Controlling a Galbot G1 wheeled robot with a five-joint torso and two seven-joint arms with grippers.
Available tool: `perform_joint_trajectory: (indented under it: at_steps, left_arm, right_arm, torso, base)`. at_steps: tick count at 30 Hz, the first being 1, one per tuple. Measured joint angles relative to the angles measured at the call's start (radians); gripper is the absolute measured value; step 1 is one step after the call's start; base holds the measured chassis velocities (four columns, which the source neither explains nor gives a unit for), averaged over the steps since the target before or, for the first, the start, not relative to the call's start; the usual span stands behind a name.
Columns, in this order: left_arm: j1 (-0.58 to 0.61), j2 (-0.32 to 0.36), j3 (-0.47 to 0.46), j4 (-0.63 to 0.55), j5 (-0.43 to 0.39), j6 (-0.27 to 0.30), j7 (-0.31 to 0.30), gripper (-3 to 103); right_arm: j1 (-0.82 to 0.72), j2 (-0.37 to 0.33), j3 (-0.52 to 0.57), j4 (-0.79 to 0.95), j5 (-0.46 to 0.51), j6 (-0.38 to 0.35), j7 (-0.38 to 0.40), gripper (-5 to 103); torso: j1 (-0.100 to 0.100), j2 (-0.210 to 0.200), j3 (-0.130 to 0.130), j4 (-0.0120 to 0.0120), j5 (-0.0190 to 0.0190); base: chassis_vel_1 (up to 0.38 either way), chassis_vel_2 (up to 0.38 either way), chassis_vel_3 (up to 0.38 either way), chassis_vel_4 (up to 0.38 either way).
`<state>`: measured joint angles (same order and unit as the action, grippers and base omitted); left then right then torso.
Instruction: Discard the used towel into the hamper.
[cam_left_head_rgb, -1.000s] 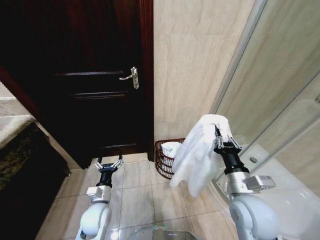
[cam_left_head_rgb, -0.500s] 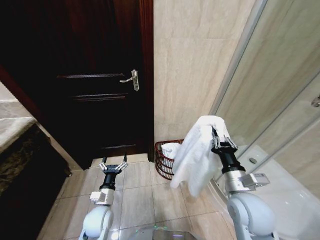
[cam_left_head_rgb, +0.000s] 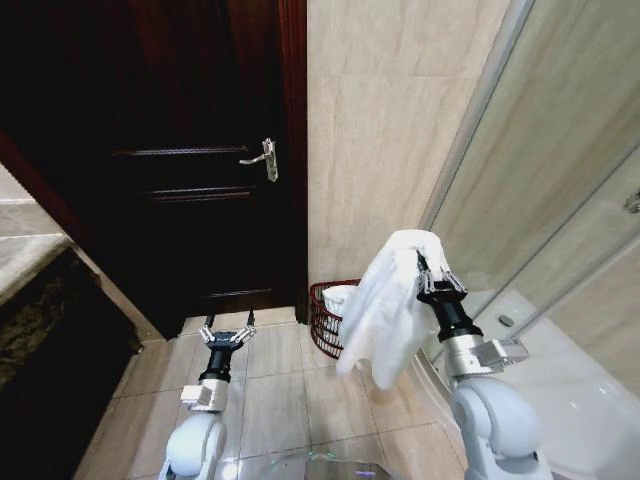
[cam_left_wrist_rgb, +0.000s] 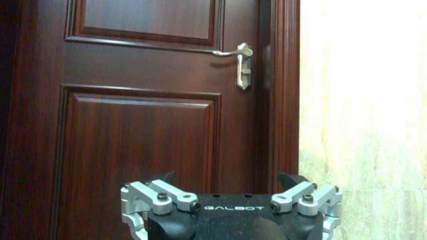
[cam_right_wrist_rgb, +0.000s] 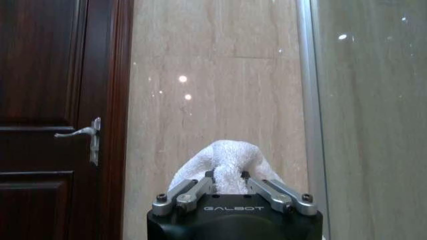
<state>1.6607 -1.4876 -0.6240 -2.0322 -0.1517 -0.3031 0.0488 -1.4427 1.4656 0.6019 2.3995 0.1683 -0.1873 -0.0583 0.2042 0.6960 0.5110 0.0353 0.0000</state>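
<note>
The white towel (cam_left_head_rgb: 388, 300) hangs bunched from the right gripper (cam_left_head_rgb: 430, 275), whose fingers are clamped on its top fold; in the right wrist view the cloth bulges up between the closed fingers (cam_right_wrist_rgb: 193, 190). It drapes down and to the left of the gripper, and in the head view its lower edge overlaps the right side of the hamper (cam_left_head_rgb: 325, 318). The hamper stands on the floor tiles (cam_left_head_rgb: 275, 390) in the corner where the dark wooden door (cam_left_head_rgb: 190, 170) meets the beige tiled wall (cam_left_head_rgb: 390, 130), with something pale already inside. Compared with a second ago the right arm has carried the towel a little lower and nearer the hamper, so the load now sits closer to the rim, though whether it is over the opening cannot be told. The step in hand looks like the approach, with release not yet made. The left gripper (cam_left_head_rgb: 226, 334) is idle, well above the floor to the left of the hamper, fingers spread apart and empty, pointing at the door and its handle (cam_left_wrist_rgb: 241, 62). A glass shower screen (cam_left_head_rgb: 560, 180) stands to the right of the hamper.
</note>
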Motion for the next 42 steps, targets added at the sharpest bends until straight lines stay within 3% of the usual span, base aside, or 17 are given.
perform_joint_trajectory:
  at_steps: [31, 39, 42]
  left_arm:
    - [-0.007, 0.014, 0.000, -0.012, -0.003, 0.023, -0.027, 100]
    - [-0.022, 0.012, 0.006, 0.018, -0.004, 0.023, -0.024, 100]
    - [-0.024, 0.006, 0.004, 0.029, -0.001, 0.023, -0.022, 100]
  right_arm:
    - [0.007, -0.005, 0.005, 0.015, 0.017, -0.006, -0.002, 12]
    - [0.065, -0.090, 0.024, 0.094, 0.225, -0.090, 0.072, 12]
    - [0.205, -0.222, 0.047, 0.103, 0.399, -0.162, 0.160, 12]
  torso:
    - [-0.002, -0.004, -0.003, 0.0000, 0.0000]
    - [-0.002, -0.005, -0.003, -0.0005, -0.0001]
    - [-0.002, -0.005, -0.003, 0.0000, 0.0003]
  base:
    - [-0.032, 0.028, 0.034, -0.035]
    - [-0.057, 0.055, 0.060, -0.053]
    - [0.000, 0.000, 0.000, 0.000]
